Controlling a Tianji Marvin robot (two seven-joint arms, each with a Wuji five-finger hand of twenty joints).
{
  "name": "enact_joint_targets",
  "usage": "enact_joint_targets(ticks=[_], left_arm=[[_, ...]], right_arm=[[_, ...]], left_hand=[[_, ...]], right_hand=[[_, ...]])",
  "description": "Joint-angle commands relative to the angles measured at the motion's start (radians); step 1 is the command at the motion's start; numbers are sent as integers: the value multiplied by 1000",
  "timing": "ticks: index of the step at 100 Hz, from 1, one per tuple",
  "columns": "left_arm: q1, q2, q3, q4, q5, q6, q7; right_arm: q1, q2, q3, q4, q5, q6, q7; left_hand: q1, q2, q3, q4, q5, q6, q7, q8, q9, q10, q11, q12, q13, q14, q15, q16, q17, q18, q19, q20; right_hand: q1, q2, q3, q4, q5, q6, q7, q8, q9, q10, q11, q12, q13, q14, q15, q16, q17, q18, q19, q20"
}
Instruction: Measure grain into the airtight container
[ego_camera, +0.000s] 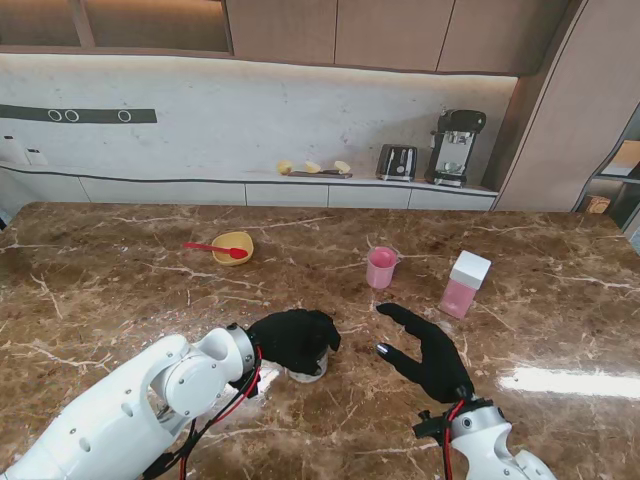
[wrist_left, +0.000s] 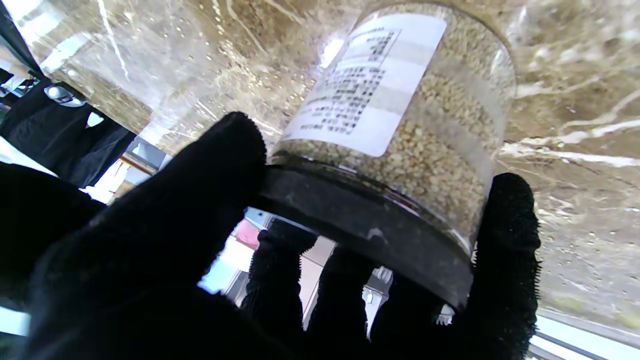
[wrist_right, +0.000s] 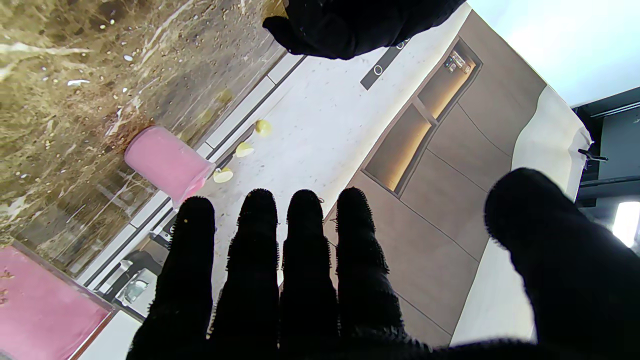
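Observation:
A clear jar of grain (wrist_left: 400, 125) with a white label and a black lid (wrist_left: 365, 225) stands on the table. My left hand (ego_camera: 293, 340) covers it from on top, fingers and thumb wrapped round the lid; only the jar's base (ego_camera: 308, 375) shows in the stand view. My right hand (ego_camera: 428, 352) hovers just to its right, fingers spread and holding nothing. Farther from me stand a pink measuring cup (ego_camera: 381, 267) and a pink airtight container (ego_camera: 464, 285) with a white lid. The wrist view shows the cup (wrist_right: 167, 164) and container (wrist_right: 45, 305) beyond my right fingers (wrist_right: 260, 260).
A yellow bowl (ego_camera: 233, 247) with a red spoon (ego_camera: 212, 248) sits far left of centre on the brown marble table (ego_camera: 100, 290). The back counter carries a toaster (ego_camera: 397, 161) and a coffee machine (ego_camera: 455, 147).

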Motion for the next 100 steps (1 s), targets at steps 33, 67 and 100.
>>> enact_joint_targets(ticks=[33, 67, 100], left_arm=[[77, -14, -63, -3, -96, -52, 22], [253, -39, -256, -61, -96, -92, 168], [329, -32, -362, 21, -212, -164, 109]], right_arm=[[-3, -1, -2, 17, 14, 3, 22], [19, 11, -27, -15, -9, 67, 67], [70, 53, -67, -90, -118, 212, 238]], left_hand=[[-155, 154, -501, 92, -174, 86, -450, -321, -139, 6, -358, -239, -201, -87, -401, -457, -440, -145, -610, -478], [-121, 181, -701, 108, -191, 251, -593, -414, -160, 7, -414, -247, -206, -124, -451, -556, -430, -179, -682, -502], [-170, -20, -312, 49, -200, 292, -674, -485, -174, 25, -449, -283, -200, -203, -465, -555, -367, -549, -648, -475]], right_hand=[[-27, 4, 4, 35, -17, -25, 2, 4, -5, -19, 2, 15, -5, 0, 4, 22, -9, -14, -1, 25], [5, -50, -15, 29, -27, -9, -3, 1, -14, -12, -1, 12, -5, 6, 6, 18, 20, -84, -17, 3], [101, -189, -123, 21, -140, 79, -48, -6, -100, 10, 11, 29, -14, 10, 30, 38, 24, -93, 27, 13]])
